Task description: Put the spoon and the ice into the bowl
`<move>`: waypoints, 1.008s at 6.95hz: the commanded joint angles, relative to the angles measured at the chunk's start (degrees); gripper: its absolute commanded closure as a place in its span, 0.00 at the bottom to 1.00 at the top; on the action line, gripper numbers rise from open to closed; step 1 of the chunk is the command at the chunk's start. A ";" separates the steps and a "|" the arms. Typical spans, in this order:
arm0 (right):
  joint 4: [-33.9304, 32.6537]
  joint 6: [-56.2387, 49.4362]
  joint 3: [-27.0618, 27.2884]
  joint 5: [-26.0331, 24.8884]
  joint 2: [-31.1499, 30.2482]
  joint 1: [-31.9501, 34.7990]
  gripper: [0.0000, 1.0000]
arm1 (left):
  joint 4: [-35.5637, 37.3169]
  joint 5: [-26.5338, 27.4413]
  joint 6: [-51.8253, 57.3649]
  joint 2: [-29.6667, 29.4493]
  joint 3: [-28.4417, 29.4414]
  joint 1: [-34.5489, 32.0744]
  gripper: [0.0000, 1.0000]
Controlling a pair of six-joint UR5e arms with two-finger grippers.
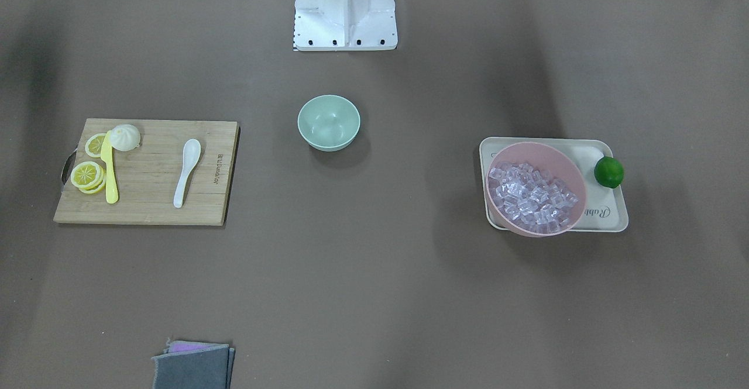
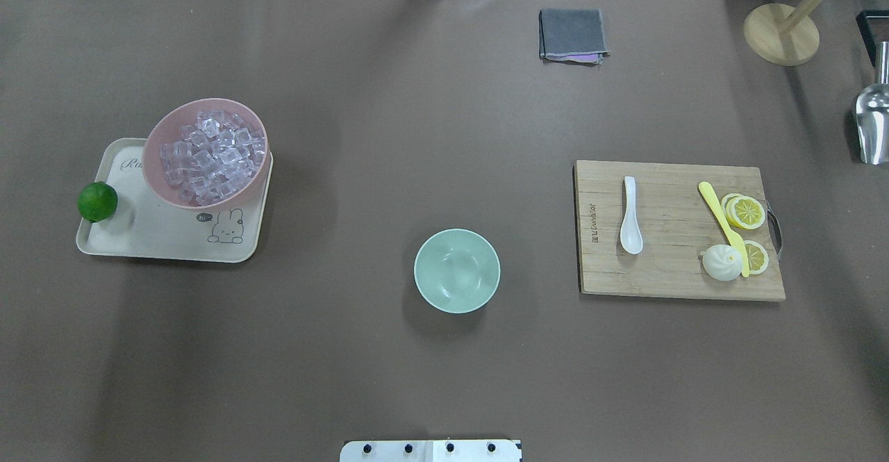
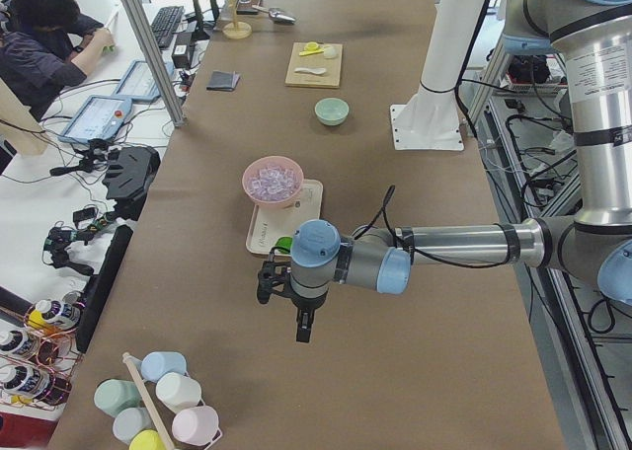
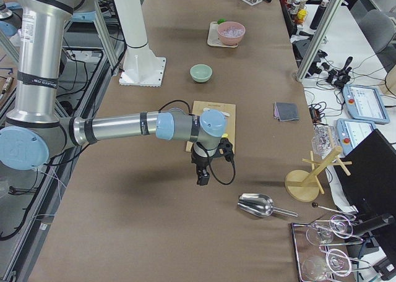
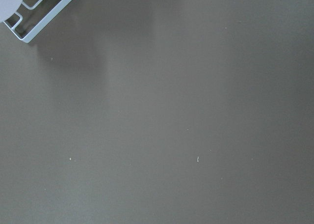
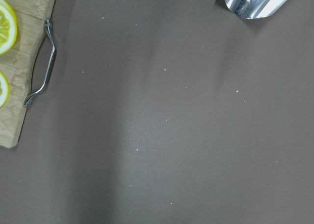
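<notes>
Bowl (image 2: 456, 271) first, since it's sitting closest to the robot's base. It's dead centre and looking empty, and I'm guessing it's parked there so either arm can reach it. Nothing is in it yet, so the job is only just starting.

Going a bit further out on the robot's right, the spoon (image 2: 630, 215) is lying flat on the cutting board (image 2: 677, 267), scoop toward the base, well apart from the yellow knife (image 2: 719, 219) and lemon slices. That's looking like an easy pick for the right arm. On the robot's left, about as far out, the ice (image 2: 212, 156) is piling up in the pink bowl (image 2: 148, 170), which is resting on the tray (image 2: 160, 236) beside a lime (image 2: 97, 201). I'm reading that as the left arm's job.

Both arms are hanging over the table, out toward its ends. The left gripper (image 3: 301, 330) is pointing straight down over bare table, forearm stretching out level. The right gripper (image 4: 202, 178) is doing the same just past the board, near a metal scoop (image 4: 257, 205). I'm only getting side views of them, so I can't tell how wide the jaws are, but they're not gripping anything.
</notes>
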 commanded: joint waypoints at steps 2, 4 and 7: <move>17.81 1.46 -0.13 1.44 0.12 0.00 0.00 | -0.98 -0.09 -0.36 -4.54 -1.20 0.00 0.02; 24.09 7.15 0.31 1.18 2.39 0.00 0.00 | -13.57 0.26 -1.32 -8.76 1.42 0.00 0.02; 29.63 22.57 0.66 1.00 6.78 -5.59 0.01 | -26.95 -7.16 -2.72 -8.34 2.39 0.08 0.01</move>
